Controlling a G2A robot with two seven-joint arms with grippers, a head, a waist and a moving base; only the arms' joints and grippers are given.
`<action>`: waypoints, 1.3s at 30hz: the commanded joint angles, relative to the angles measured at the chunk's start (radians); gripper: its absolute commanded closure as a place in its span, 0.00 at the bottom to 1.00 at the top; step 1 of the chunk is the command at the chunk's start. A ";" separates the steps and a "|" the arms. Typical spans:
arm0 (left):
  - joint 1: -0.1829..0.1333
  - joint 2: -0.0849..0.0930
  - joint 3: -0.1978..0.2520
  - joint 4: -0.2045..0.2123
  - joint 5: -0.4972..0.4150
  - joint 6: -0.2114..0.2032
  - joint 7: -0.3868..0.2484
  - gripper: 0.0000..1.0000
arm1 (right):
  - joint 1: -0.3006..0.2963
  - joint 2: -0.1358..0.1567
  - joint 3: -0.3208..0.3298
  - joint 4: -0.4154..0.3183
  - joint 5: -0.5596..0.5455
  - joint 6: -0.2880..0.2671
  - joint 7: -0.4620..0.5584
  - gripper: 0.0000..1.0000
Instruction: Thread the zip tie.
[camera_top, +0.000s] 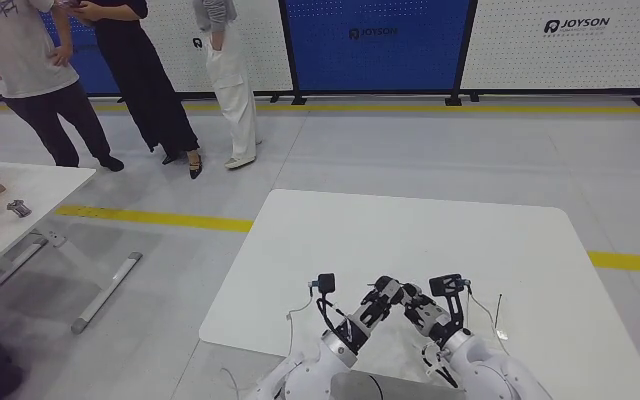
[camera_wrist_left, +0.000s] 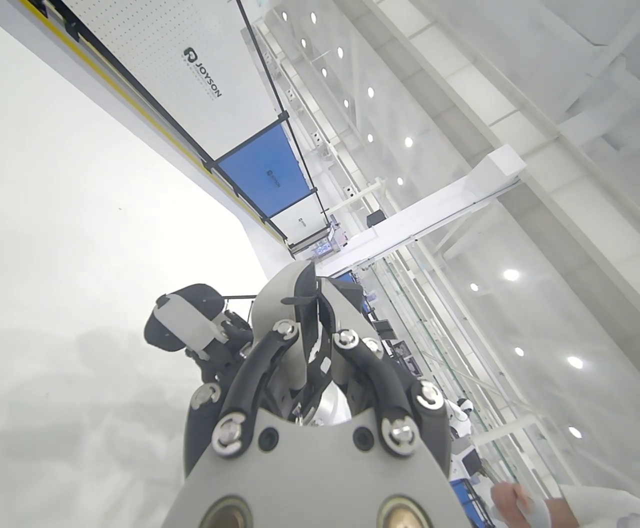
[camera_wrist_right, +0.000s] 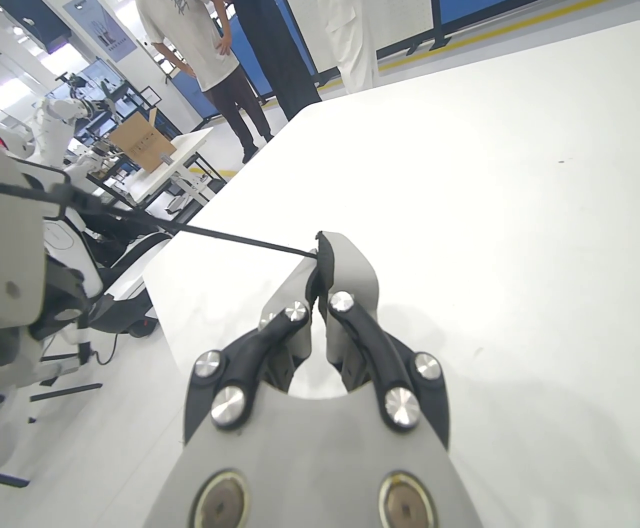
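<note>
A black zip tie (camera_wrist_right: 235, 241) stretches taut in the air between my two grippers, above the near part of the white table (camera_top: 420, 230). My right gripper (camera_wrist_right: 318, 260) is shut on one end of the strap. The strap runs to the zip tie's head (camera_wrist_right: 70, 197), which sits at my left gripper's fingers (camera_wrist_right: 20, 235). My left gripper (camera_wrist_left: 306, 300) is shut on that black piece (camera_wrist_left: 299, 301), and the strap (camera_wrist_left: 240, 298) leads off to the right gripper (camera_wrist_left: 182, 320) beside it. From above, both grippers (camera_top: 396, 292) meet tip to tip near the table's front edge.
A thin dark strip (camera_top: 498, 318) lies on the table beside the right arm. The table's front edge is close below the grippers, and its rounded corner is well off to the left. A second white table (camera_top: 30, 195) stands off to the left.
</note>
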 joint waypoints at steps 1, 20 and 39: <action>-0.006 -0.001 -0.005 0.007 0.008 0.029 0.024 1.00 | 0.000 0.000 0.003 0.000 0.018 -0.004 0.001 0.96; -0.039 -0.018 -0.032 0.045 -0.009 0.111 0.197 1.00 | -0.207 0.032 0.315 -0.147 0.558 -0.152 -0.139 0.00; -0.035 -0.025 -0.037 0.068 0.013 0.140 0.283 1.00 | -0.235 0.056 0.440 -0.126 0.632 -0.152 -0.043 0.00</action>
